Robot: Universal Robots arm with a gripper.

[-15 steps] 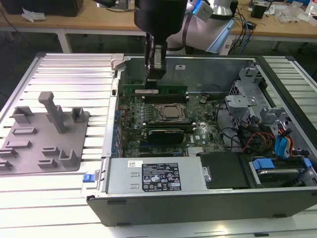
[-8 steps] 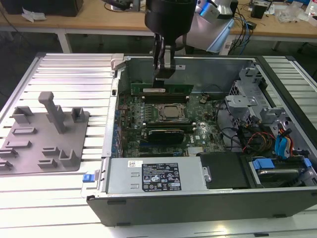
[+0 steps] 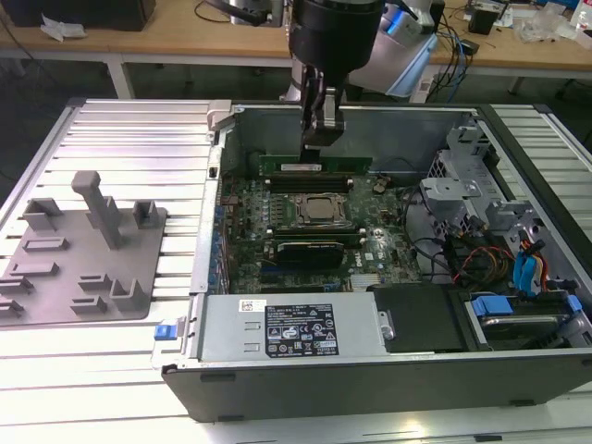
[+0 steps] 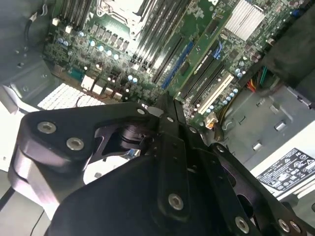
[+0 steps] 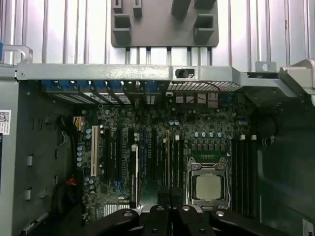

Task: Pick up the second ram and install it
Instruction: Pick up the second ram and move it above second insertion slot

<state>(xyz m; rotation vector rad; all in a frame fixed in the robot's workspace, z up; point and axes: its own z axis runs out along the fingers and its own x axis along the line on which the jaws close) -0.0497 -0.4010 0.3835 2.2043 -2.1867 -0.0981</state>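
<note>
Over motherboard far edge | gripper clamped on second ram | case wall just behind

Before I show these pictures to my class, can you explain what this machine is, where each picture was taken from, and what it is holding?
The dark machine is a robot arm. Its gripper hangs over an open computer case standing on a ribbed metal table. The exterior view comes from a camera off the arm; both wrist views come from cameras riding on the arm, looking past the jaws at the motherboard. The jaws look closed on the second ram, a thin green memory stick held level beyond the processor socket. A grey holder tray lies beside the case, at the exterior view's left.
</note>
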